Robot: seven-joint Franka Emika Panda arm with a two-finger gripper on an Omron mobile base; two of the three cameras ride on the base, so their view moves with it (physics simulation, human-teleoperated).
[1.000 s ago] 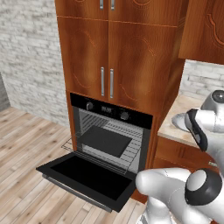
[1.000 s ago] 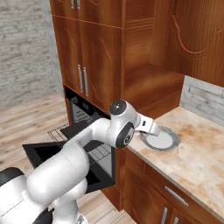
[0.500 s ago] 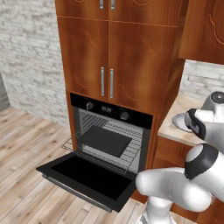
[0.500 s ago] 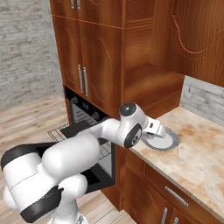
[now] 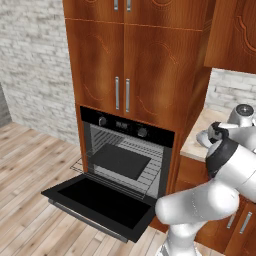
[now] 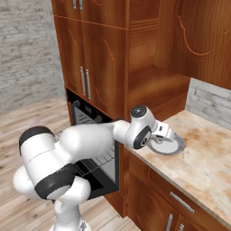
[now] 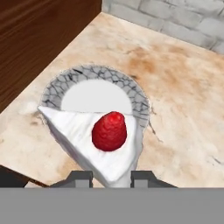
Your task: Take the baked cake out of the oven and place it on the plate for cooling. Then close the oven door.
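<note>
Fingers (image 7: 111, 177) closed on white wedge cake with red berry top (image 7: 98, 138), held over round grey-rimmed plate (image 7: 135, 98) on beige marbled bench (image 7: 183, 100); black glass oven door (image 5: 97, 202) hangs open, dark tray (image 5: 120, 161) on rack

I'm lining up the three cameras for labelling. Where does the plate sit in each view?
Left base view: plate at right edge, on the counter behind the arm.
Right base view: plate right of centre, by the end effector.
Hand view: plate centre-left, under the cake.
Shared landmark: the counter.
</note>
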